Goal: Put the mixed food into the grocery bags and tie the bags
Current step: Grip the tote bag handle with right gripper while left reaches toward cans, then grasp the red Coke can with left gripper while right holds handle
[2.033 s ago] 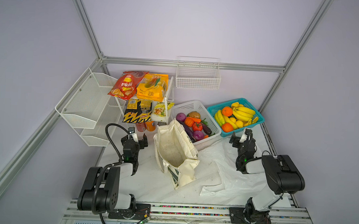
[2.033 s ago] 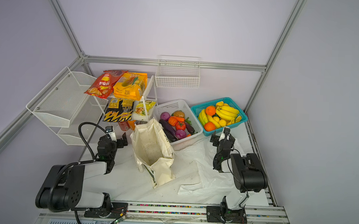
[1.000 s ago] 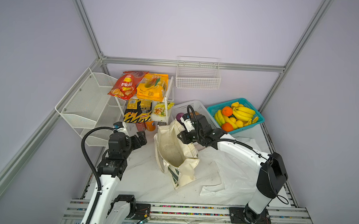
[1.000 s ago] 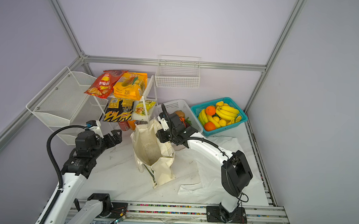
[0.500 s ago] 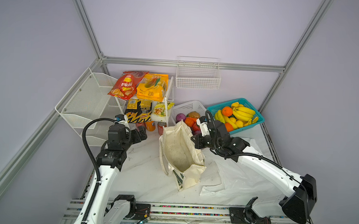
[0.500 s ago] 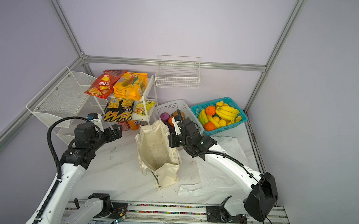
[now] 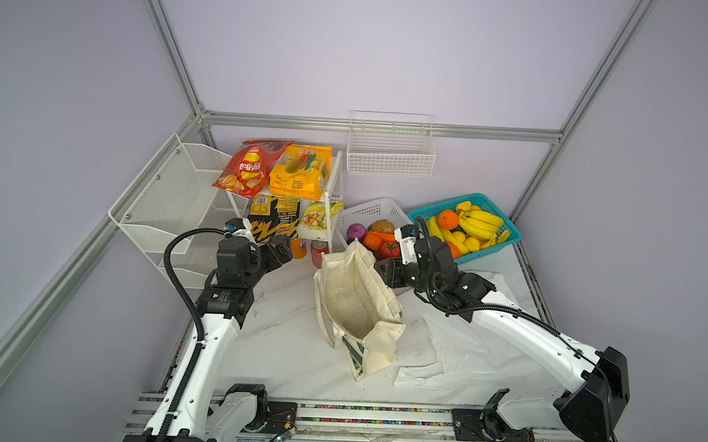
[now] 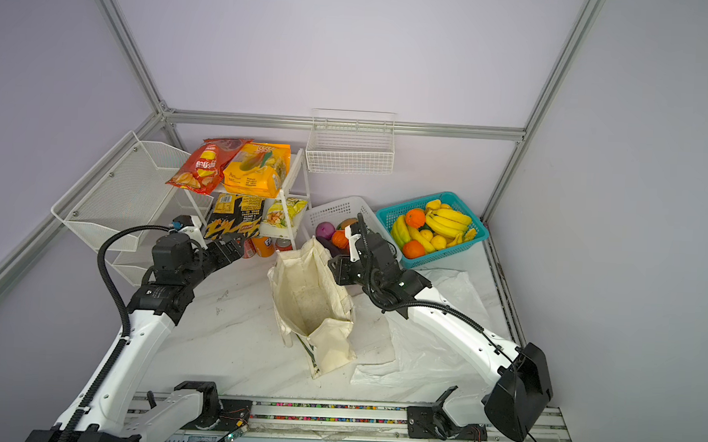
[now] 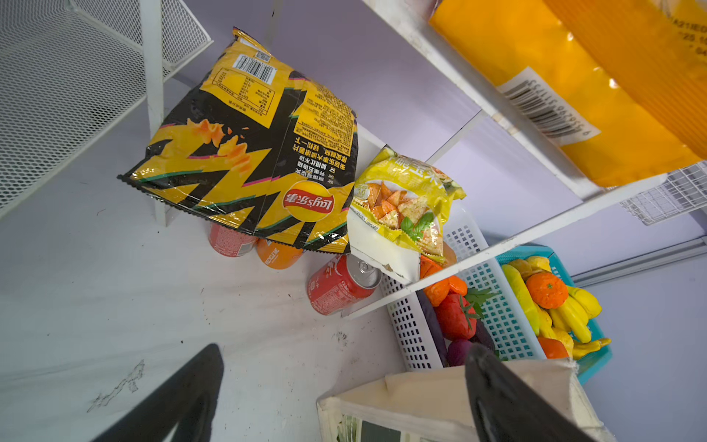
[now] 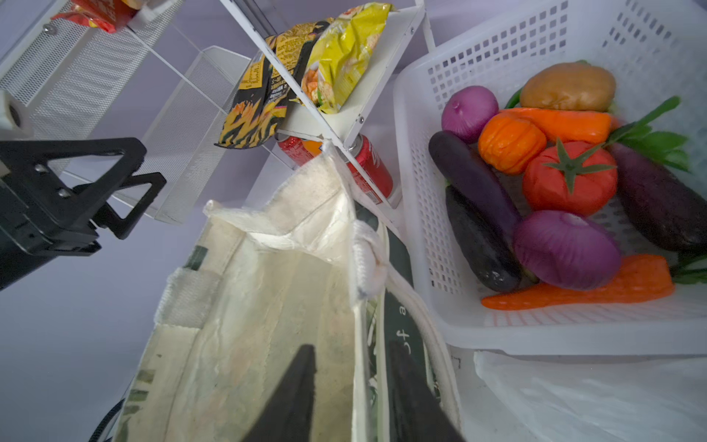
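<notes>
The cream canvas tote (image 7: 356, 309) stands open mid-table. My right gripper (image 10: 352, 346) is open and straddles its far-right rim, one finger inside, the other against the dark printed side. The white plastic bag (image 7: 474, 353) lies flat to the tote's right. My left gripper (image 9: 344, 348) is open wide and empty, a short way in front of the shelf rack. It faces the black snack packet (image 9: 248, 153) and the drink can (image 9: 338, 285) on the table below it. Two oranges (image 7: 447, 219) (image 7: 452, 249) lie in the teal basket (image 7: 505, 238).
A white lattice basket (image 7: 369, 214) of vegetables stands just behind the tote. The white shelf rack (image 7: 333, 196) carries a red crisp packet (image 7: 249, 168) and a yellow-orange packet (image 7: 300, 173). A mesh corner shelf (image 7: 170, 204) stands at the left. More cans stand under the rack.
The tote has slid to the right with my right gripper at its rim, and that arm has stretched out higher. My left gripper has moved in closer to the shelf rack.
</notes>
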Available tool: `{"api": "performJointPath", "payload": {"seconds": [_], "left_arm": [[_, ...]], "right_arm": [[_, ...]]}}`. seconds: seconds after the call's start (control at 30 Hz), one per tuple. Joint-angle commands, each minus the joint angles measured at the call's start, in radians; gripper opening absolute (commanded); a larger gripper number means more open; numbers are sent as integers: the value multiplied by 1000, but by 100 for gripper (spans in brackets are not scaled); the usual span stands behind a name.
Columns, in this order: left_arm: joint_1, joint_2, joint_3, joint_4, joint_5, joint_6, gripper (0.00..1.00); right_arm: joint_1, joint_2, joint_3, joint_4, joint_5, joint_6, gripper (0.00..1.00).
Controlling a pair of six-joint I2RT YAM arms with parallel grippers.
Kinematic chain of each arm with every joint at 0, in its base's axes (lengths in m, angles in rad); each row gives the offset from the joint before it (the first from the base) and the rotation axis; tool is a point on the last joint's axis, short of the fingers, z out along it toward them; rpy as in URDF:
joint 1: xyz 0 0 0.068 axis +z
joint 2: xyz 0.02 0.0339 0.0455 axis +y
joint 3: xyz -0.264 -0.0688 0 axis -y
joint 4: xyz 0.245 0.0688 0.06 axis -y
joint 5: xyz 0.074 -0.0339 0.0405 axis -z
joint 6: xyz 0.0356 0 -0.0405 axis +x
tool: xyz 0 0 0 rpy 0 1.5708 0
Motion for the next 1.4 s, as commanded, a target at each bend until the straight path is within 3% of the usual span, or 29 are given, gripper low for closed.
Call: {"api": "performJointPath", "payload": {"seconds": [0.0,0.1,0.17,0.27,0.37,0.5,0.67,0.83,1.03,1.37], "left_arm": [[1,-21,-36,56,6,-22,97],[0,-21,-86,70,28,-24,97],[-2,-18,-134,107,40,-31,97],[-18,-7,-199,209,58,-41,94],[-80,28,-250,303,-2,-4,94],[-180,109,-314,479,-74,118,93],[-217,241,-403,783,-113,268,92],[-217,394,-412,974,-81,373,89],[-212,581,-372,1132,-102,425,84],[-171,742,-329,1322,17,437,82]], "right_arm": [[-3,69,41,-19,-12,-57,47],[-3,116,71,-31,-8,-85,50],[-3,140,83,-33,8,-95,46],[-3,144,103,-55,49,-117,28],[-3,116,95,-74,46,-113,11],[-7,55,57,-132,20,-105,2],[-62,21,71,-242,-10,-122,0],[-78,30,86,-249,-29,-111,0],[-78,60,109,-243,-27,-112,0],[-78,50,97,-230,-23,-119,0]]}}
